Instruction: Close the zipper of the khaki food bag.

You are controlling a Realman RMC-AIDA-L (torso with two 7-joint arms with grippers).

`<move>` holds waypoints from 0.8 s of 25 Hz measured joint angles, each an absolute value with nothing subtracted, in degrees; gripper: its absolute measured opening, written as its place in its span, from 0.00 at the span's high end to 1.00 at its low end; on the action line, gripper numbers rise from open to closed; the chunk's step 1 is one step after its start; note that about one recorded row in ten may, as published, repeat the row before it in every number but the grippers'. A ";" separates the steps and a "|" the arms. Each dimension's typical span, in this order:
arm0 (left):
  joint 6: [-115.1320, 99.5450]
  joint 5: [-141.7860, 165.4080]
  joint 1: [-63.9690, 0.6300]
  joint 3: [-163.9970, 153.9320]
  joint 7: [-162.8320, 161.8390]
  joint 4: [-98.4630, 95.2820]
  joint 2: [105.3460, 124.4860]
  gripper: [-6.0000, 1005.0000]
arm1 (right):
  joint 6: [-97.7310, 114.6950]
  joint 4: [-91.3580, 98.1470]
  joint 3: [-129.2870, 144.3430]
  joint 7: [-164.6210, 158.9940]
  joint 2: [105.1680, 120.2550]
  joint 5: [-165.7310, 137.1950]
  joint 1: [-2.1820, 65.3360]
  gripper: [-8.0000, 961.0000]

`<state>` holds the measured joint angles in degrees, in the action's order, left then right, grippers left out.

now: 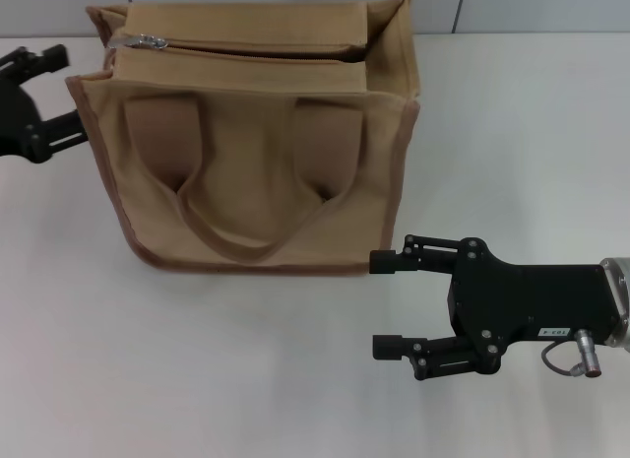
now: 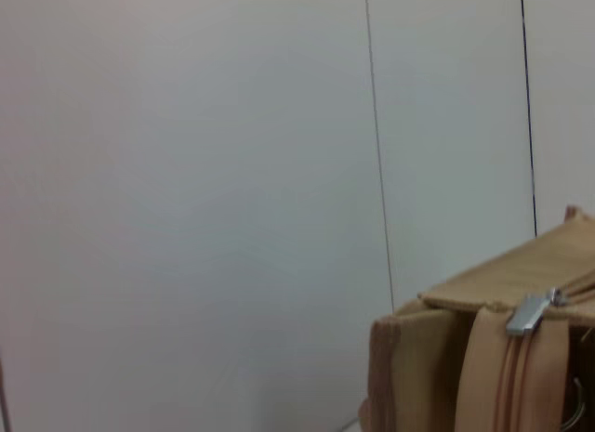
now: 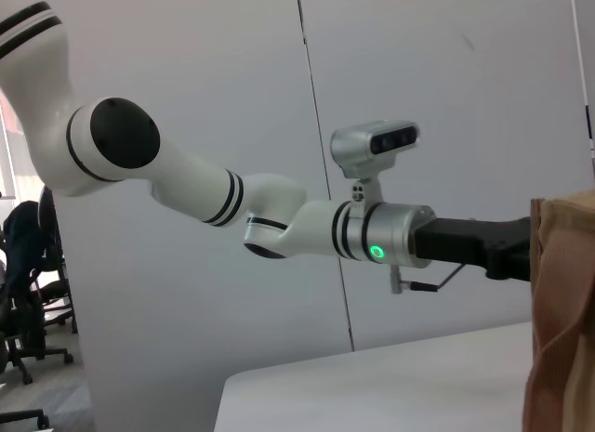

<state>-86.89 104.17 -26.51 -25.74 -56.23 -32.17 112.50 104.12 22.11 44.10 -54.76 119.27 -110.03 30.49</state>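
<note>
The khaki food bag (image 1: 256, 143) stands upright in the upper centre-left of the head view on the white table (image 1: 246, 379), its zipper (image 1: 246, 46) running along the top with the silver pull tab (image 1: 148, 41) at the upper-left end and the teeth apart beside it, so closing is not yet begun. The left gripper (image 1: 54, 89) sits at the left edge of the frame, just beside the bag's upper-left corner, fingers spread and holding nothing. The right gripper (image 1: 384, 305) waits in the lower right, fingers likewise apart and empty, its upper finger near the bag's lower-right corner. The likely trouble is that the tab is small and lies flat, so a grasp may slip off or snag fabric, and a pull along the unbraced, soft bag may drag it across the table. The left wrist view shows the pull tab (image 2: 530, 313) close up at its lower right; the right wrist view shows only the bag's edge (image 3: 562, 311) and the left arm (image 3: 279, 223) reaching toward it.
</note>
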 joint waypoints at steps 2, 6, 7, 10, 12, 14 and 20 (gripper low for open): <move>-84.53 104.30 -27.47 -27.00 -56.08 -32.17 113.09 0.22 | 104.13 22.12 44.05 -54.75 119.27 -110.03 30.44 0.18; -81.92 104.38 -28.61 -27.60 -55.93 -32.43 113.86 0.22 | 104.15 22.06 43.97 -54.76 119.27 -110.03 30.33 0.18; -81.23 104.32 -28.79 -27.56 -55.90 -32.67 114.03 0.22 | 104.17 22.06 43.93 -54.75 119.27 -110.04 30.32 0.18; -80.59 104.04 -28.88 -27.31 -55.78 -33.28 114.14 0.22 | 104.52 22.10 43.22 -54.76 119.25 -110.03 29.95 0.18; -80.81 103.77 -28.71 -27.10 -55.69 -33.29 114.02 0.22 | 104.89 22.23 42.74 -54.76 119.21 -110.03 29.72 0.18; -80.97 101.70 -27.95 -26.43 -55.33 -33.32 114.16 0.22 | 105.06 22.27 42.49 -54.76 119.19 -110.03 29.64 0.18; -83.41 95.48 -25.67 -26.40 -54.23 -33.33 114.28 0.49 | 105.13 22.17 42.45 -54.70 119.17 -109.50 29.51 0.19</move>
